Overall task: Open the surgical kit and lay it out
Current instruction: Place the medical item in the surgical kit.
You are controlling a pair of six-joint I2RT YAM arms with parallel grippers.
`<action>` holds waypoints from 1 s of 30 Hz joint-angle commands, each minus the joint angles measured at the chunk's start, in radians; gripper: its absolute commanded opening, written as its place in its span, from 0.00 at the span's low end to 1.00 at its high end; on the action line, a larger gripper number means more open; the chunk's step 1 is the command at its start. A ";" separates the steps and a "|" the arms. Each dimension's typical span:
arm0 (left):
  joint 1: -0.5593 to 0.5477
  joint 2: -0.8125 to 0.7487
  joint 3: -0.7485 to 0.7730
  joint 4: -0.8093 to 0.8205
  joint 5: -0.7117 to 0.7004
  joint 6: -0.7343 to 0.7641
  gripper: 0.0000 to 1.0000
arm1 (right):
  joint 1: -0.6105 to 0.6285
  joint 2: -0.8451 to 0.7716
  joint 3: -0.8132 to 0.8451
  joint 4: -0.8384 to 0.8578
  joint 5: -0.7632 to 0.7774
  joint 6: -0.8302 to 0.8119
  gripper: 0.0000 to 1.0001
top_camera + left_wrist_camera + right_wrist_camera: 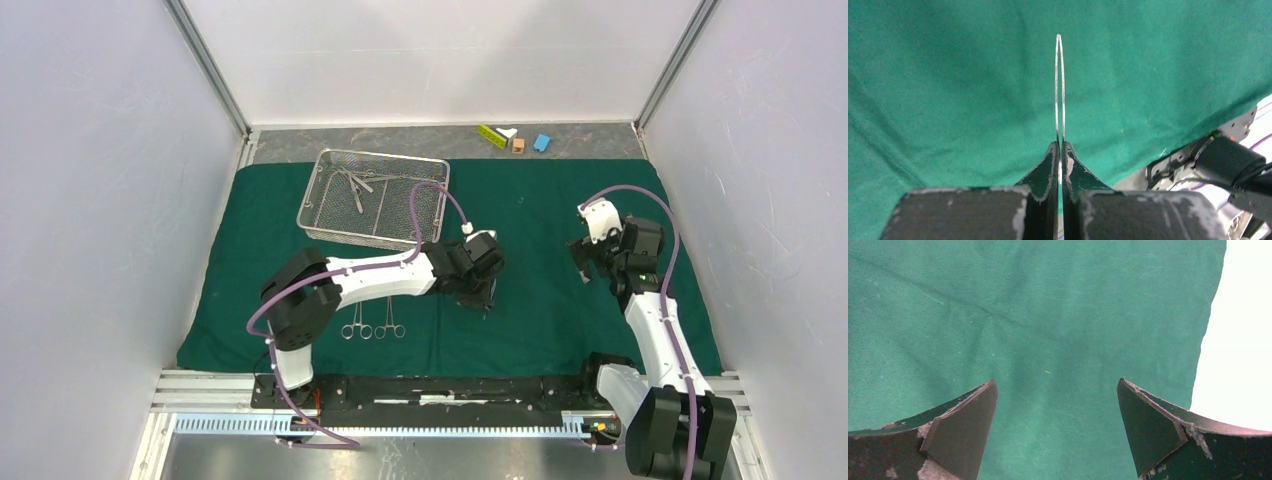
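Pinching slim steel tweezers [1056, 90] projecting beyond its fingertips, left gripper [1061, 145] hangs above dark green cloth [948, 100]. Right gripper [1057, 381] spread wide.

No writing, label, brand, number or sign is legible anywhere, neither on the green drape [560, 250] nor the mesh tray [400, 215].

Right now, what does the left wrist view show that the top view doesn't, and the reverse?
Only the left wrist view: slim tweezers pinched edge-on in the shut left end effector. Only the top view: the mesh tray holding tools, two clamps lying toward the near side of the green cloth, small blocks at the far edge, and the open right end effector. Both: the green cloth and the left end effector, though from above its grip is hidden.
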 commanded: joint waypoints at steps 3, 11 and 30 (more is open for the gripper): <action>-0.003 0.035 0.079 -0.043 -0.146 -0.110 0.03 | -0.004 -0.014 -0.011 0.012 -0.042 -0.009 0.98; -0.004 0.001 -0.010 -0.006 -0.213 -0.204 0.08 | -0.004 -0.016 -0.010 0.004 -0.065 -0.020 0.98; -0.044 0.013 -0.067 0.040 -0.157 -0.288 0.08 | -0.004 0.007 -0.008 -0.015 -0.086 -0.030 0.98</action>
